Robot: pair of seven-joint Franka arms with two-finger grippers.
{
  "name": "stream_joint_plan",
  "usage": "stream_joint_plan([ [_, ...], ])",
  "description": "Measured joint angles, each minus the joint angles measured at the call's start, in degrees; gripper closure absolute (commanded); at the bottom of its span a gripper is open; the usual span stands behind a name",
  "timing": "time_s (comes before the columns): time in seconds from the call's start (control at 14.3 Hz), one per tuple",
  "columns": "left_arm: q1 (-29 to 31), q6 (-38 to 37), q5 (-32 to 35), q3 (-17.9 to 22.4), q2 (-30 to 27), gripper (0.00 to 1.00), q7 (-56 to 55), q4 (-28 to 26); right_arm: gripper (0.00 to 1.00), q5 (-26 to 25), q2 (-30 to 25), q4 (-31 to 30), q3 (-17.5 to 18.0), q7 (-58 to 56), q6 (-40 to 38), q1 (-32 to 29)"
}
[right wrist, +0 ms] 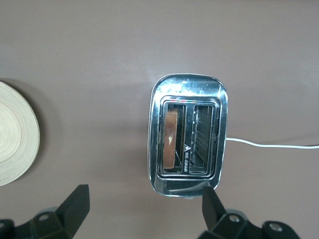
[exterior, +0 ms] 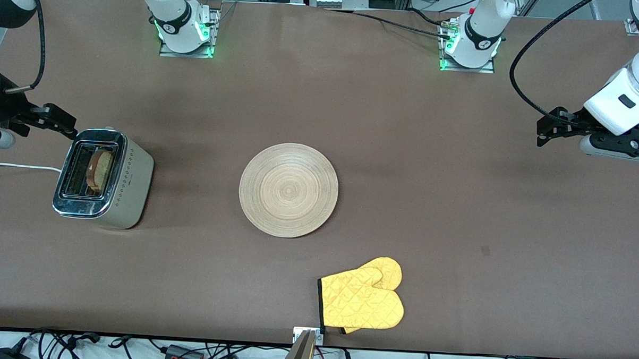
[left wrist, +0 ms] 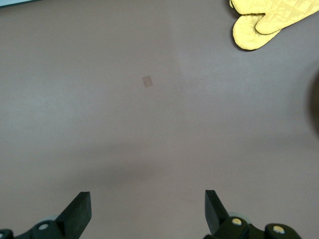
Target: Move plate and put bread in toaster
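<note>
- Well, the bread (exterior: 102, 170) stands on edge in one slot of the toaster (exterior: 118, 193), the slot nearer the plate; its top edge shows just above the chrome; the second slot is empty
- the toaster sits toward the right arm's end of the table, its white cord (exterior: 17, 166) trailing off the table's edge at that end
- the plate (exterior: 288, 189) lies flat and bare mid-table, well apart from the toaster; a yellow oven mitt (exterior: 365, 298) lies nearer the front camera than the plate
- the right gripper (right wrist: 142, 209) hangs over the table just beside the toaster's cord end, jaws spread wide with nothing between them
- the left gripper (left wrist: 148, 211) waits over bare table at the left arm's end, also spread wide and empty
- to my eye both halves of the job look done; plate cleared, slice slotted
- the slice looks light, soft and crumbly; if lifted again I would pinch it gently across its flat faces at the exposed top crust, since a hard squeeze would dent it
- the plate looks stiff, smooth wood, lying flush; the rim is the only hold, and it may slide before the fingers get under it
</note>
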Motion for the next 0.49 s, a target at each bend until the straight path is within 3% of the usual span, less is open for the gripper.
stream_joint_plan([
  [0.49,0.0,0.0,0.0,-0.01,0.0,0.0,0.0,0.0,0.0,-0.06,2.16,2.71,0.09,-0.02,-0.01,0.02],
])
